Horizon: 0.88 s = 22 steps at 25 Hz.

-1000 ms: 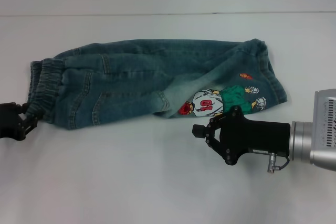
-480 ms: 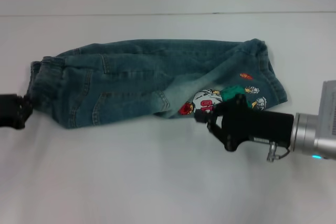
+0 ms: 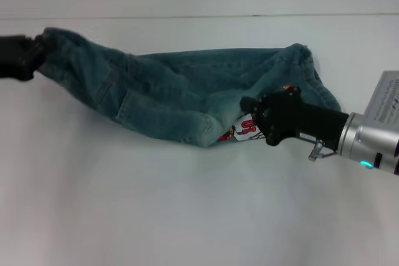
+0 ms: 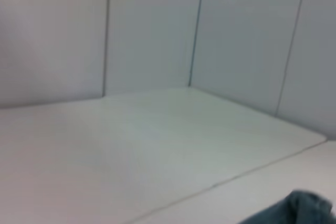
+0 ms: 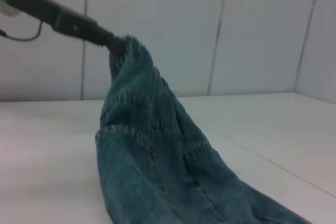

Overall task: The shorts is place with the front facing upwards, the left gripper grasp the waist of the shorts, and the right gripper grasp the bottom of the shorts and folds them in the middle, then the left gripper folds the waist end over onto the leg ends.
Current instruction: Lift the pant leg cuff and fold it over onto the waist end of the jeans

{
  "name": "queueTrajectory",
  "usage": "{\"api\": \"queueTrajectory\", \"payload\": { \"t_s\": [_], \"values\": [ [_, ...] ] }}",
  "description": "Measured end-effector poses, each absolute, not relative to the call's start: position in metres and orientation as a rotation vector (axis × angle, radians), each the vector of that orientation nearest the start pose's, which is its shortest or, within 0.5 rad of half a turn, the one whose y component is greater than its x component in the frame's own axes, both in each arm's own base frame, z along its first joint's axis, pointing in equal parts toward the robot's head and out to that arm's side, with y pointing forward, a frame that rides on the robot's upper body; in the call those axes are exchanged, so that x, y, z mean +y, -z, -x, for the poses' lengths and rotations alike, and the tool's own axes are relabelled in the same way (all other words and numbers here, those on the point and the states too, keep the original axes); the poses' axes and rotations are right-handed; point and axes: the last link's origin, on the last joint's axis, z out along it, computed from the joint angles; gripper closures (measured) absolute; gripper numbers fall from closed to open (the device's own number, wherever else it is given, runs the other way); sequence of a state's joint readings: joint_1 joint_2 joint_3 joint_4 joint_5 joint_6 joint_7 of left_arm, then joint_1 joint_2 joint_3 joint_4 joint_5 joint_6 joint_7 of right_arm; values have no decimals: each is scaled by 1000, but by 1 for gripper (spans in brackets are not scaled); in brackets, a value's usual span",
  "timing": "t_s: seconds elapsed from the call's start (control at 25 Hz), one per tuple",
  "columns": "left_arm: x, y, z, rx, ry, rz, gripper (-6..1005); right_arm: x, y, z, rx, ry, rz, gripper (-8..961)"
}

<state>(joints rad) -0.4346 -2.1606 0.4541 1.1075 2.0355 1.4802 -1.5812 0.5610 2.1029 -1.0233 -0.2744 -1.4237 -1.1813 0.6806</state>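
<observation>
The left gripper (image 3: 28, 54) is pinched on the waistband of the denim shorts (image 3: 181, 95), holding that end clear of the white table (image 3: 187, 216). The right gripper (image 3: 252, 109) pinches the leg hem beside the cartoon print (image 3: 242, 130); its fingers are closed on the cloth. If that hem hold is loose, the cloth may drag and bunch rather than fold cleanly

Shorts (image 3: 187, 98) on table (image 3: 156, 216), between left gripper (image 3: 34, 54) and right gripper (image 3: 252, 107).
</observation>
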Motion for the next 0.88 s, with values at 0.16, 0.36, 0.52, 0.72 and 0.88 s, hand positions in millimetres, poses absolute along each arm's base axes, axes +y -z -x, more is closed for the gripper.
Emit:
{"api": "queueTrajectory", "payload": {
  "t_s": [0.16,0.36,0.52,0.72,0.88],
  "values": [
    [356,-95,251,-624,652,2310,961,345,69,-264,267,-648,2449,910],
    [377,-96,210,-591,697,2365,962,353,78,-259,265,-588,2484,908],
    [390,-92,178,-569,730,2424,962,360,86,-254,274,-534,2500,907],
    [398,-79,143,-529,741,2507,962,370,103,-241,275,-467,2548,905],
    [400,-68,123,-521,756,2559,962,373,115,-225,216,-435,2610,904]
  ]
}}
